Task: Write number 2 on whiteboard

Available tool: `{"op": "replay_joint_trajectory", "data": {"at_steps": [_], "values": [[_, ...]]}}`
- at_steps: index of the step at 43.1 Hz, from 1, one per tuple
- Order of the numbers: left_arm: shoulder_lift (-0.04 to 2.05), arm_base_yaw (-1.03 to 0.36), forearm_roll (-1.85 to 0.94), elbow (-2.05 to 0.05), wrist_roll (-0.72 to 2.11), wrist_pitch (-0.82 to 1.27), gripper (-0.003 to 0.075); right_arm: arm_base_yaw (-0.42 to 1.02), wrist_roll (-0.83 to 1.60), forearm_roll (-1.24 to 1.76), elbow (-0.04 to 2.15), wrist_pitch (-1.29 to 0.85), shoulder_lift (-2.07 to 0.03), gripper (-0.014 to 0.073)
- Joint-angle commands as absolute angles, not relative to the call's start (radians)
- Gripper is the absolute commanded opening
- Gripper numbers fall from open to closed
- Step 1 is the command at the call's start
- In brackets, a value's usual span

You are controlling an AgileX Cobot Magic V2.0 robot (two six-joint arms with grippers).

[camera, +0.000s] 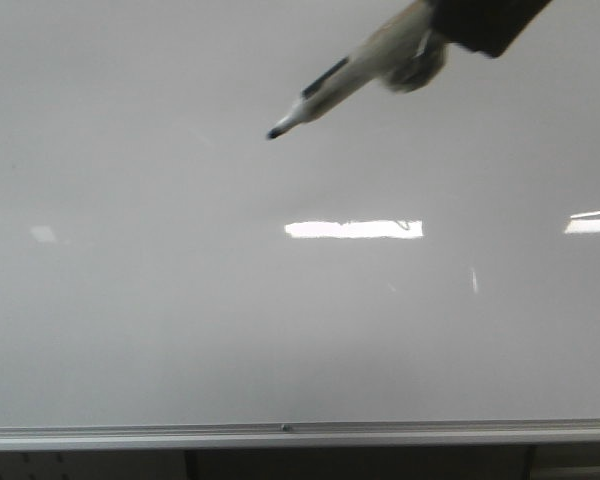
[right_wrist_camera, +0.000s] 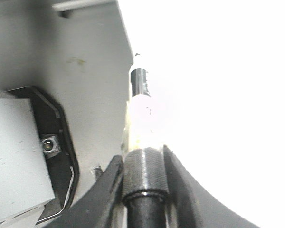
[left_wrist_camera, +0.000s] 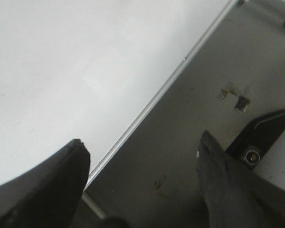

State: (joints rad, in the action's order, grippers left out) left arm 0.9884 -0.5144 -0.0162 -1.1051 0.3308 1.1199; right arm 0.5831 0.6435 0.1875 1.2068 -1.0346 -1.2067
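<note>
The whiteboard (camera: 180, 300) fills the front view, glossy white-grey, with a silver rail (camera: 280, 434) along its lower edge. No number 2 shows on it. My right gripper (camera: 435, 40) enters from the upper right, shut on a white marker (camera: 330, 90) whose black tip (camera: 274, 133) points down-left at the board's upper middle; whether the tip touches is unclear. In the right wrist view the gripper (right_wrist_camera: 142, 166) clamps the marker's (right_wrist_camera: 140, 109) knurled dark barrel. My left gripper (left_wrist_camera: 142, 147) is open and empty, over the board's edge (left_wrist_camera: 156, 95).
Bright light reflections (camera: 353, 229) lie on the board at centre and at the right edge (camera: 592, 222). In the wrist views a grey floor (left_wrist_camera: 190, 133) and a black-framed base (right_wrist_camera: 52, 142) lie beside the board.
</note>
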Motion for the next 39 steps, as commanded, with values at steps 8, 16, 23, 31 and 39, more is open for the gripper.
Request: {"op": "replay_joint_trajectory", "data": {"at_steps": [8, 16, 23, 31, 39], "values": [[0.865, -0.424, -0.031, -1.024, 0.296, 1.012, 0.0442, 0.428, 0.253, 0.063, 1.193, -1.01, -1.013, 0.0017], [0.863, -0.419, -0.049, -1.015, 0.296, 1.003, 0.0405, 0.403, 0.13, 0.063, 0.991, -0.772, -0.852, 0.0017], [0.865, -0.419, -0.049, -1.015, 0.296, 0.977, 0.0405, 0.403, 0.061, 0.063, 0.779, -0.5, -0.77, 0.0017], [0.867, -0.419, -0.049, -1.015, 0.296, 0.977, 0.0405, 0.403, 0.048, 0.063, 0.586, -0.234, -0.78, 0.0017], [0.867, -0.419, -0.049, -1.015, 0.296, 0.977, 0.0405, 0.401, 0.048, 0.064, 0.519, -0.079, -0.838, 0.0017]]}}
